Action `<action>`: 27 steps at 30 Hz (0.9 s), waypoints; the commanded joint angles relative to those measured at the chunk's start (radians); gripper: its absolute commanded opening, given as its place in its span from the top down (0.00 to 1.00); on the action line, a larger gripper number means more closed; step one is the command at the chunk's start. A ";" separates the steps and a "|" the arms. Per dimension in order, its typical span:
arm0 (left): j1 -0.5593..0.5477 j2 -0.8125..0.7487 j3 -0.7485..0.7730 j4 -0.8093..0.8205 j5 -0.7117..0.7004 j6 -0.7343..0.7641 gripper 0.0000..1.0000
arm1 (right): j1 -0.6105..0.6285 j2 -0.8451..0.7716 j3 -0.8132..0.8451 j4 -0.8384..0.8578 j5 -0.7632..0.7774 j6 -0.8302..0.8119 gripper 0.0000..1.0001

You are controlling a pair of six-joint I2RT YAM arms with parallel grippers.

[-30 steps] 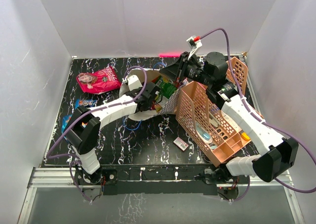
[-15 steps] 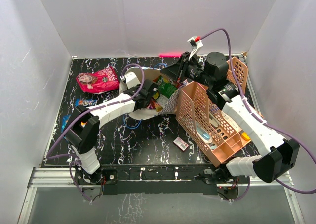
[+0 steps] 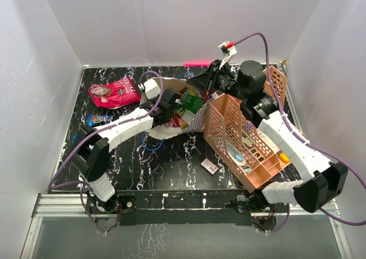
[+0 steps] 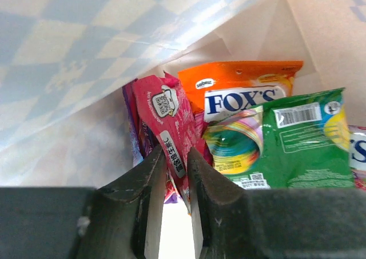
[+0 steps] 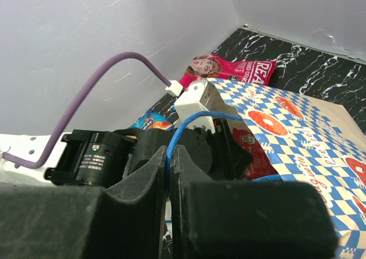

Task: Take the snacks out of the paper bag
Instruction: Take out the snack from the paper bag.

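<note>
Rack [image 3: 220, 122] stands just beside paper bag [image 3: 163, 132], small box [image 3: 210, 166] nearby.

- Lab-style robot test cell: plain white panel walls [image 3: 57, 30] enclose a black marbled table [image 3: 166, 167].
- Cabled robot arms [image 3: 286, 136] are bolted to a metal rail [image 3: 57, 204] along the frame's bottom.

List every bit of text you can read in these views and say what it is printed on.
"FOX'S": orange packet inside the paper bag.
"REA", cut off: pink-red bag lying on the table.
Too small or blurred: the green packet's barcode print, the label on the pink packet pinched by the left gripper, the script on the paper bag's outside.
</note>
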 commanded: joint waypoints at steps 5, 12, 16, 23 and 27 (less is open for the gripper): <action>0.004 -0.040 0.026 0.011 0.001 0.008 0.95 | 0.004 -0.050 0.049 0.047 -0.012 0.003 0.92; 0.005 -0.048 0.012 0.024 0.012 0.013 1.00 | 0.004 -0.065 0.040 0.042 0.005 0.000 0.92; 0.005 -0.082 -0.006 0.038 0.027 0.032 1.00 | 0.004 -0.064 0.039 0.036 0.006 -0.007 0.92; 0.004 -0.284 -0.089 0.142 0.209 0.187 1.00 | 0.004 -0.071 0.036 0.021 0.033 -0.024 0.92; 0.006 -0.456 -0.151 0.205 0.286 0.275 1.00 | 0.004 -0.084 0.024 0.016 0.081 -0.031 0.92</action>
